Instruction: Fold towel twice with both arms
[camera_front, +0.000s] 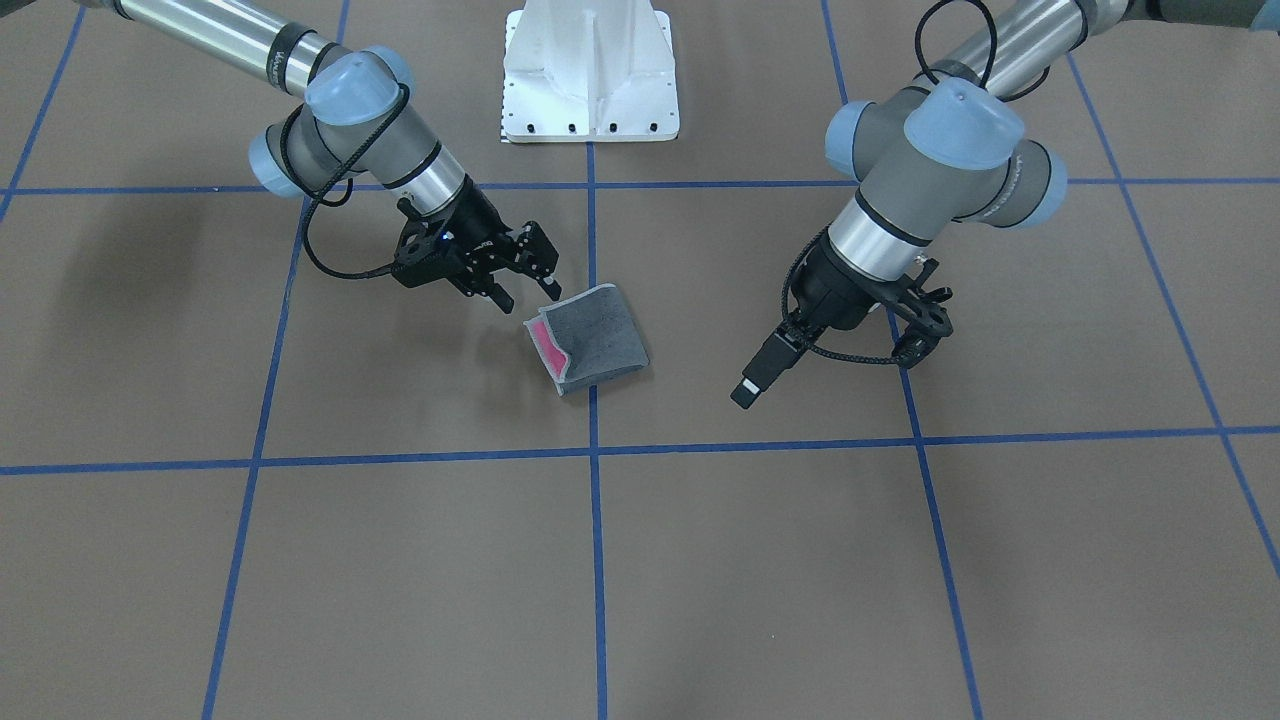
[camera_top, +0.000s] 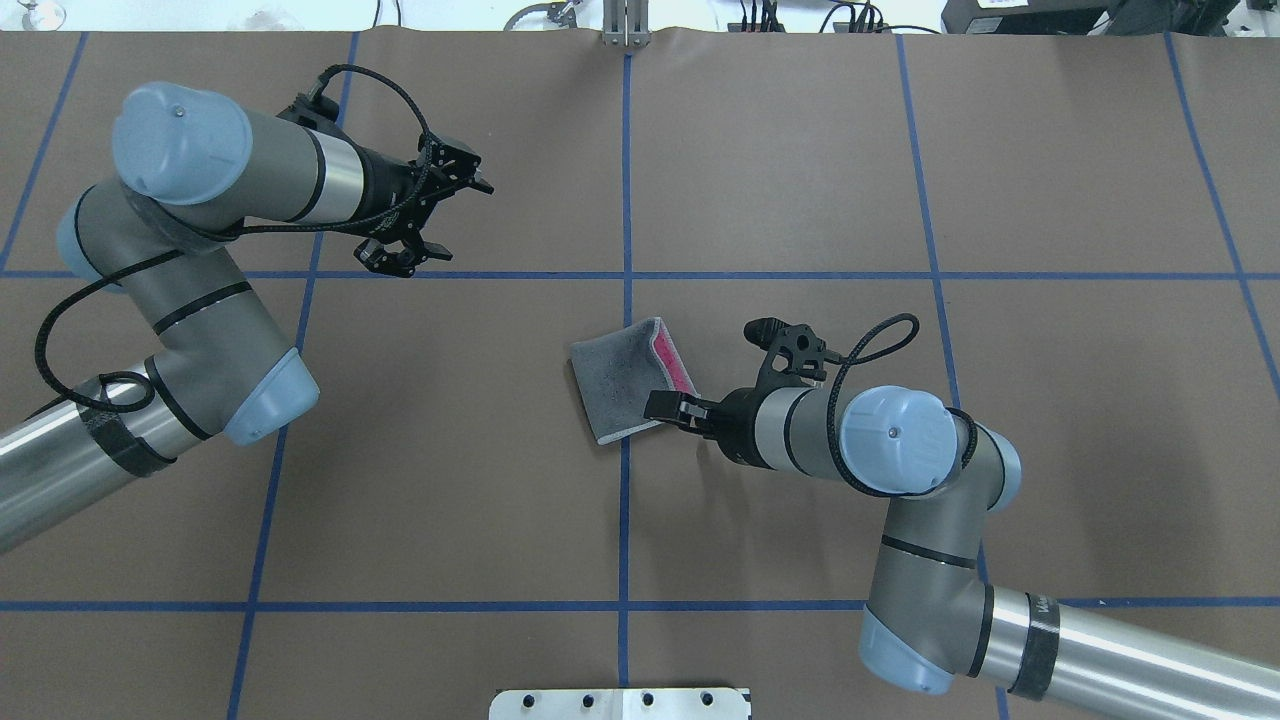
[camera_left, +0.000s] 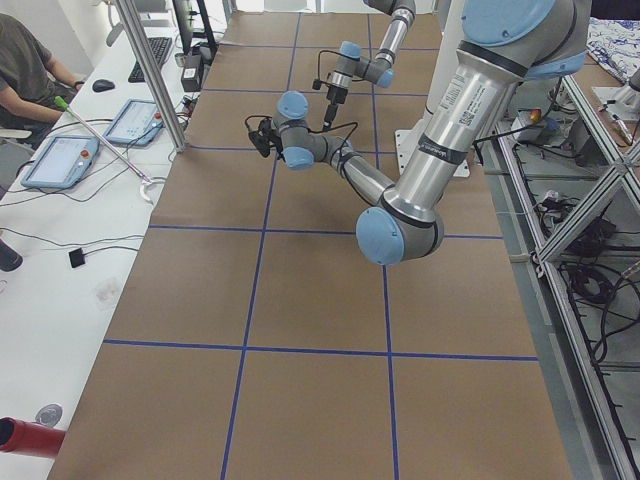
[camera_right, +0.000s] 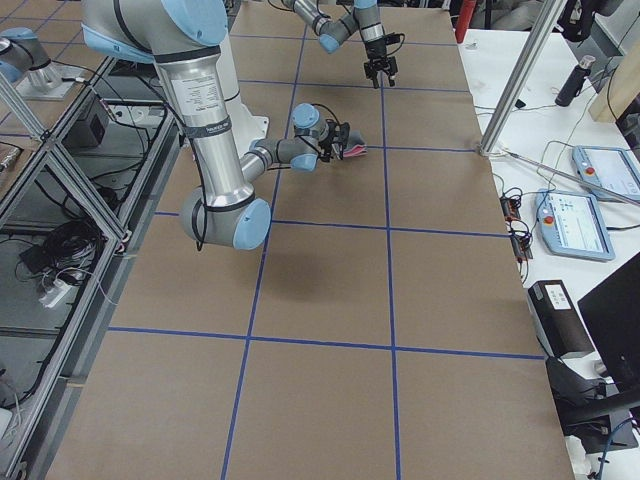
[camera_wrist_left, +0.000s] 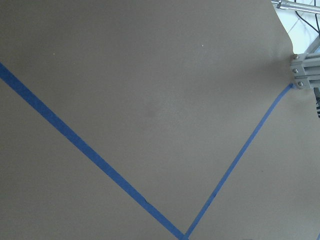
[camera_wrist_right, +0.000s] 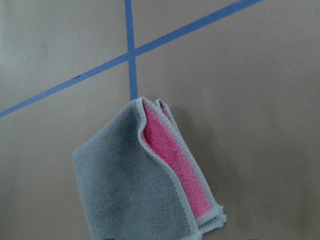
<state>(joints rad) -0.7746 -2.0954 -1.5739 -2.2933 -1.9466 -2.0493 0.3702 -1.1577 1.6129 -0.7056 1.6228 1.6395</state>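
- Overhead, we see the towel (camera_top: 620, 378) folded — fuzzy grey square, pink strip.
- Right gripper (camera_front: 528, 296) at 4 o'clock, left gripper (camera_top: 467, 222) at 10 — both spread, empty.

We see a flat table covered in matte brown paper (camera_top: 450, 450), which blue tape lines (camera_top: 626, 200) divide into large squares. Near its middle lies a small folded terry towel (camera_top: 615, 378), dark grey outside, with a strip of pink showing at its open edge and a pale stitched hem. It rests across one blue line. A white metal pedestal base (camera_front: 590, 75) stands at the table's robot-side edge.
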